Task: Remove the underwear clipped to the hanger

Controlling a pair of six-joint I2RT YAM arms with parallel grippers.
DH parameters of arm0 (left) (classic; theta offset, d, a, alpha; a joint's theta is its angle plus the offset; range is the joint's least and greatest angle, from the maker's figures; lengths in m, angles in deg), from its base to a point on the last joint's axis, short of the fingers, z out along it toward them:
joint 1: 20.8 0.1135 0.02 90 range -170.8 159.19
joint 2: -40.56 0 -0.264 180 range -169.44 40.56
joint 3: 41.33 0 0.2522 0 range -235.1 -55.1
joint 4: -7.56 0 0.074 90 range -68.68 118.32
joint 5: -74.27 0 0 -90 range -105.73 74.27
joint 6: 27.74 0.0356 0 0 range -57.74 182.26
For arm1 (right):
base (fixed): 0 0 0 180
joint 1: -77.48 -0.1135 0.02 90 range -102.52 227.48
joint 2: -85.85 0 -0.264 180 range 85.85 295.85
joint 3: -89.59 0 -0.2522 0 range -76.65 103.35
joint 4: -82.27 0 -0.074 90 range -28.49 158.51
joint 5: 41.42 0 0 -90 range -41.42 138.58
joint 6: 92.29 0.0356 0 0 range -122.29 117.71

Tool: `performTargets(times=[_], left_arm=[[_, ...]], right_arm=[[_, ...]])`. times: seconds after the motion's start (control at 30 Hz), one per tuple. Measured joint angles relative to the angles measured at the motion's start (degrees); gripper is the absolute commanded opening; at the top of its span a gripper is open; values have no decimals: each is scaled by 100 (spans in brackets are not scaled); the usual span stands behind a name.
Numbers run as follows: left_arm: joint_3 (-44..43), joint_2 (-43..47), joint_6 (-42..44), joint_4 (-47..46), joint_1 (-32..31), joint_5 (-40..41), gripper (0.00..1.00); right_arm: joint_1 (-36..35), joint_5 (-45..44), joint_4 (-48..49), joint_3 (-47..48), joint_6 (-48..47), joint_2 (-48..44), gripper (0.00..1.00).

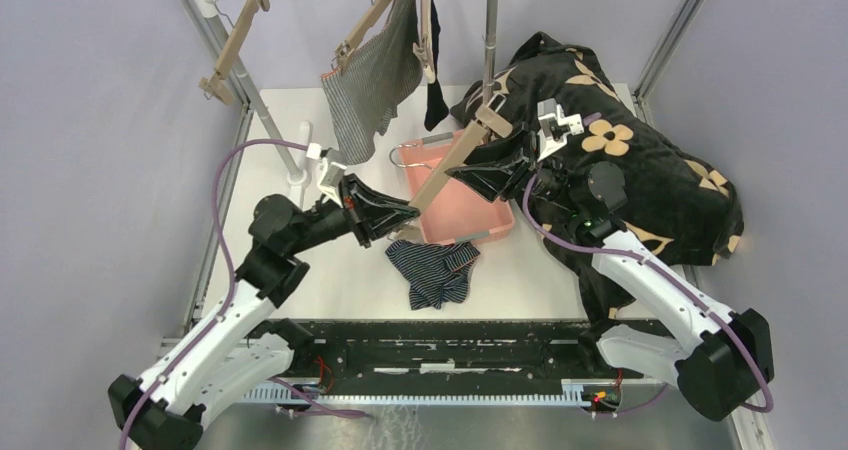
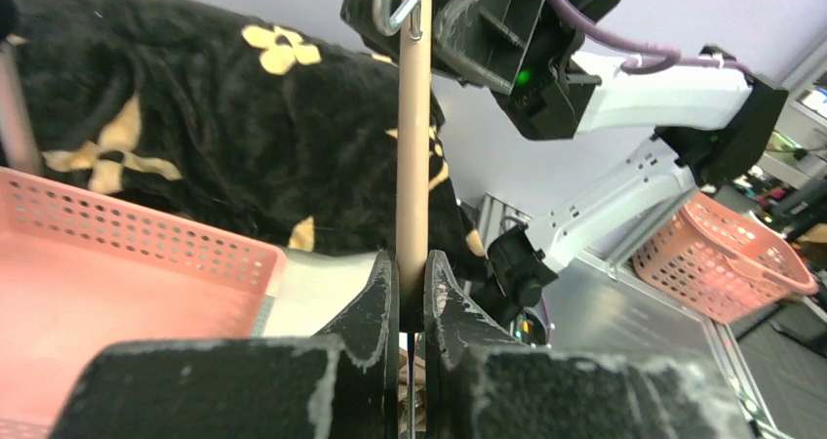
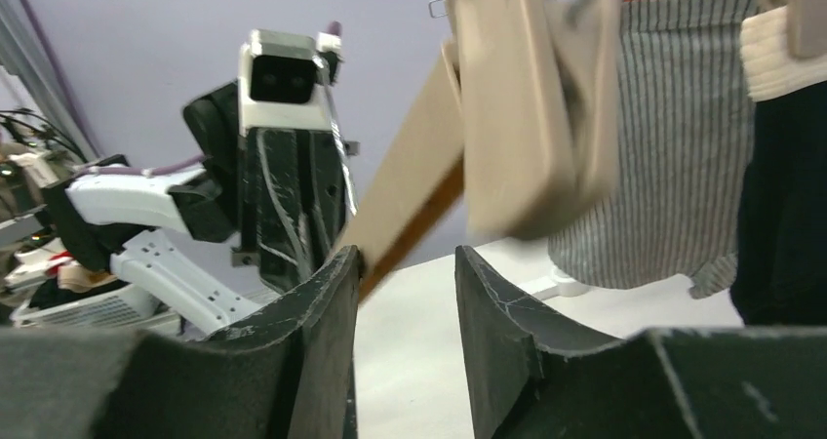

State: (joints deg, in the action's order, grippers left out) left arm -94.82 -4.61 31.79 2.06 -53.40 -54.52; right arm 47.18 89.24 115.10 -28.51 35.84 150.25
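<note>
Top external is showing the navy underwear [image 1: 432,270] lying loose on the desk [image 1: 330,280] while I'm pinching the bare hanger [image 1: 445,175] with left fingers [image 2: 380,293], right fingers [image 3: 312,312] spread, and the grey pair [image 1: 370,85] and black pair [image 1: 436,105] are hanging clipped

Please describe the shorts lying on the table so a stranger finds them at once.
Start at the pink basket on the white table. Right in front of it, on the near side, lie the shorts. They are navy with pale stripes; the grey pair and black pair hang above.
</note>
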Motion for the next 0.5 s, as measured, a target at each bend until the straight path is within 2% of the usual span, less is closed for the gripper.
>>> performTargets(times=[0.23, 0.4, 0.5], left_arm=[[-791, 844, 391, 1434, -2, 761, 3], [-1563, 1163, 621, 2651, -7, 1676, 3], [-1976, 1320, 728, 3425, -7, 2448, 3]], right_arm=[[-22, -389, -761, 0, -697, -295, 51], [-39, -503, -1513, 24, -1141, -227, 42], [-205, -699, -2433, 144, -1668, -107, 40]])
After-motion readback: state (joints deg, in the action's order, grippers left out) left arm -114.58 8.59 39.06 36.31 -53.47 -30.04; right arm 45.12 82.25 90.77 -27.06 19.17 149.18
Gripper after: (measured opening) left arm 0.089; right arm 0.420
